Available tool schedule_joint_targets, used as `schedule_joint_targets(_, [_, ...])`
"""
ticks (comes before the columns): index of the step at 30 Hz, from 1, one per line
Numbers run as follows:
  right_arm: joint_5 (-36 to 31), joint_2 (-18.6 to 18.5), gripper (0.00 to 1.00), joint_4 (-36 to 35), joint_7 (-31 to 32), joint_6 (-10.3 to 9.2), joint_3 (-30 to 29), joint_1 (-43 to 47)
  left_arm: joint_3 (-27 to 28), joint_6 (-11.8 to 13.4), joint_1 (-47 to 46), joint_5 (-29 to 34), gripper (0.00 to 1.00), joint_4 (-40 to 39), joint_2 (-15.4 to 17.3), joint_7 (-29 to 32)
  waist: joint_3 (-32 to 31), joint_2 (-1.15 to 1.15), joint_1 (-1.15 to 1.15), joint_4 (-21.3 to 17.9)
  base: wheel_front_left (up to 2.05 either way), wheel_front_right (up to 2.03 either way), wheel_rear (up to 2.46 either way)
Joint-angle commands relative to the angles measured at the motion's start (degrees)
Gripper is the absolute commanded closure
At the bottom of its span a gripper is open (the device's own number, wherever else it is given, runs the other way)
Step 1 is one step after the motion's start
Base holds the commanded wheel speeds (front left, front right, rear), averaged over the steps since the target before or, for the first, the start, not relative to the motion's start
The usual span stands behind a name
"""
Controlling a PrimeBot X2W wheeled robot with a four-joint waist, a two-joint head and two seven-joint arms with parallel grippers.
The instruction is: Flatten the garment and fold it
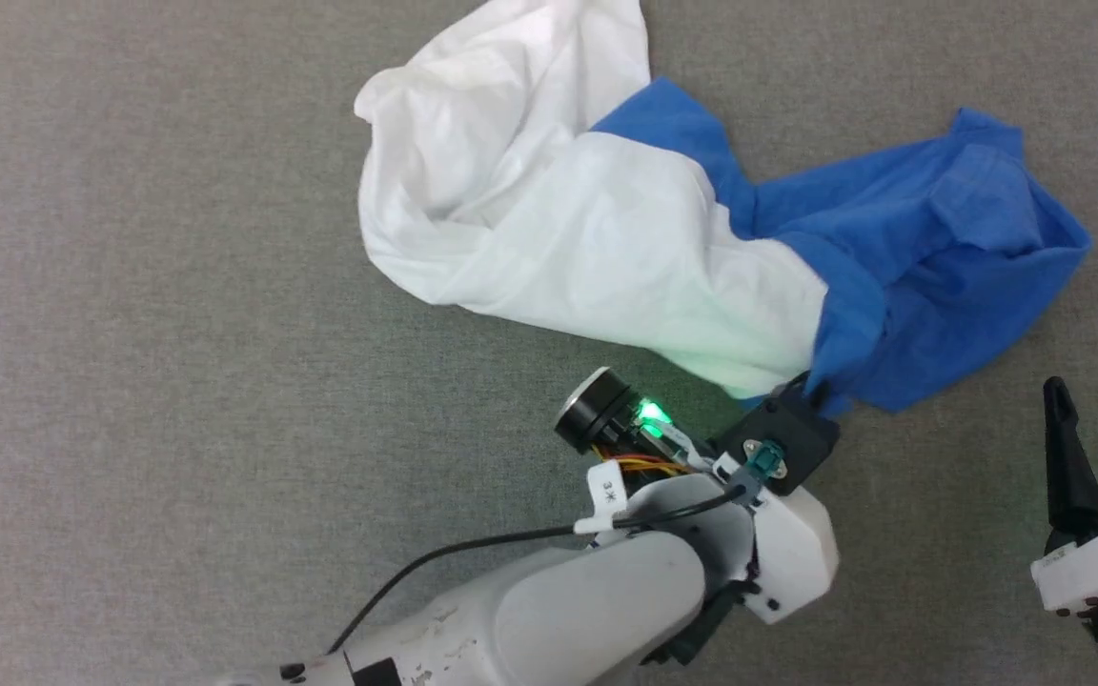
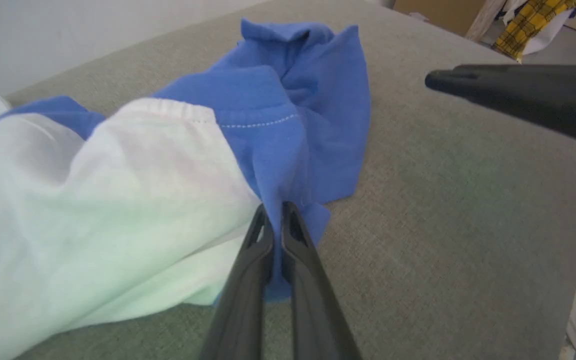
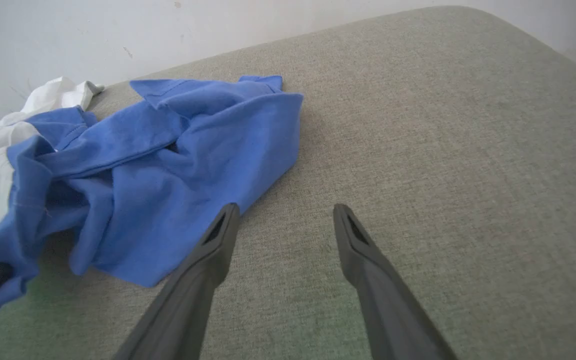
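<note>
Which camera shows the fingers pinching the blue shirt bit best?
The left wrist view: the left gripper is close up, both fingers shut on a blue fold of the garment. The head view shows mainly its wrist, fingers under cloth. The right wrist view catches one dark tip at the edge.

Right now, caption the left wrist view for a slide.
Left fingers pinch the blue edge of the crumpled garment.

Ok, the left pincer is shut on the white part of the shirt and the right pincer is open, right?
Not the white part: the left pincer is shut on a blue fold of the shirt, as the left wrist view shows. The right pincer is open.
</note>
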Motion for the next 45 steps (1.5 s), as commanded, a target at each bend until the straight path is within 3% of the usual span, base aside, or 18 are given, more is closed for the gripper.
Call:
schedule_joint_targets(1, [-0.4, 0.2, 0.00, 0.2, -0.4, -0.04, 0.0, 0.0, 0.7, 0.7, -1.2, -1.5, 1.00, -2.0, -0.1, -1.6, -1.4, 0.00, 0.00, 0.8, 0.00, 0.00, 0.00])
schedule_joint_targets(8, [-1.1, 0.9, 0.00, 0.1, -0.2, -0.04, -0.3, 1.8, 13.0, 4.8, 2.0, -11.4, 1.00, -17.7, 0.8, -12.1, -6.1, 0.00, 0.00, 4.1, 0.00, 0.00, 0.00])
schedule_joint_targets(12, [-1.5, 1.2, 0.00, -0.4, 0.3, -0.04, -1.0, 3.4, 21.5, 10.7, 9.2, -12.7, 1.00, -27.7, 8.9, -15.5, -8.3, 0.00, 0.00, 6.0, 0.00, 0.00, 0.00])
schedule_joint_targets(15, [-1.7, 1.4, 0.00, -1.0, 0.8, -0.04, -1.2, 4.2, 28.8, 14.7, 19.6, -15.5, 1.00, -34.3, 14.6, -17.2, -9.0, 0.00, 0.00, 7.1, 0.00, 0.00, 0.00])
schedule_joint_targets(19, [-2.0, 1.5, 0.00, -1.8, 1.5, -0.04, -1.4, 4.5, 36.3, 17.3, 35.4, -17.7, 1.00, -37.5, 18.5, -18.2, -9.2, 0.00, 0.00, 7.9, 0.00, 0.00, 0.00])
schedule_joint_targets(23, [-2.1, 1.5, 0.00, -2.5, 2.1, -0.04, -2.1, 5.2, 40.2, 15.0, 48.7, -19.1, 1.00, -37.8, 15.7, -18.4, -9.2, 0.00, 0.00, 8.4, 0.00, 0.00, 0.00])
schedule_joint_targets(27, [-2.3, 1.6, 0.00, -2.7, 2.6, -0.04, -2.7, 6.0, 40.1, 8.7, 55.1, -21.0, 1.00, -33.9, 12.2, -18.4, -9.2, 0.00, 0.00, 9.0, 0.00, 0.00, 0.00])
schedule_joint_targets(28, [-2.3, 1.6, 0.00, -2.7, 2.8, -0.04, -2.6, 6.1, 39.4, 7.7, 55.2, -21.1, 0.79, -32.7, 11.8, -18.4, -9.3, 0.00, 0.00, 9.2, 0.00, 0.00, 0.00])
schedule_joint_targets(29, [-2.2, 1.6, 0.00, -2.6, 2.9, -0.04, -2.5, 6.2, 38.9, 7.0, 54.8, -20.7, 0.49, -31.6, 11.5, -18.4, -9.3, 0.00, 0.00, 9.3, 0.00, 0.00, 0.00])
schedule_joint_targets(30, [-2.1, 1.6, 0.00, -2.5, 2.9, -0.04, -2.4, 6.2, 39.1, 6.6, 54.1, -20.1, 0.00, -30.8, 11.0, -18.4, -9.5, 0.00, 0.00, 9.4, 0.00, 0.00, 0.00])
schedule_joint_targets(34, [-1.8, 1.6, 0.00, -2.1, 2.9, -0.04, -1.9, 6.0, 40.0, 3.9, 49.8, -16.2, 0.00, -31.0, 10.2, -18.4, -10.0, 0.00, 0.00, 9.6, 0.00, 0.00, 0.00])
schedule_joint_targets(38, [-1.8, 1.6, 0.00, -1.7, 2.6, -0.04, -1.7, 5.9, 40.1, -1.1, 44.9, -11.2, 0.00, -37.1, 10.6, -18.4, -10.5, 0.00, 0.00, 9.1, 0.00, 0.00, 0.00])
schedule_joint_targets(40, [-1.7, 1.6, 0.00, -1.5, 2.4, -0.04, -1.8, 6.0, 42.2, -2.1, 42.6, -7.6, 0.00, -40.8, 9.8, -18.4, -10.6, 0.00, 0.00, 8.9, 0.00, 0.00, 0.00])
schedule_joint_targets(42, [-1.6, 1.6, 0.00, -1.3, 2.2, -0.04, -1.7, 6.1, 45.5, -1.2, 40.6, -1.3, 0.00, -43.1, 9.1, -18.4, -10.7, 0.00, 0.00, 8.4, 0.00, 0.00, 0.00])
schedule_joint_targets(45, [-1.3, 1.6, 0.00, -0.9, 2.0, -0.04, -1.3, 6.2, 50.4, 2.9, 39.2, 11.1, 0.00, -44.0, 8.1, -18.4, -10.7, 0.00, 0.00, 7.5, 0.00, 0.00, 0.00])
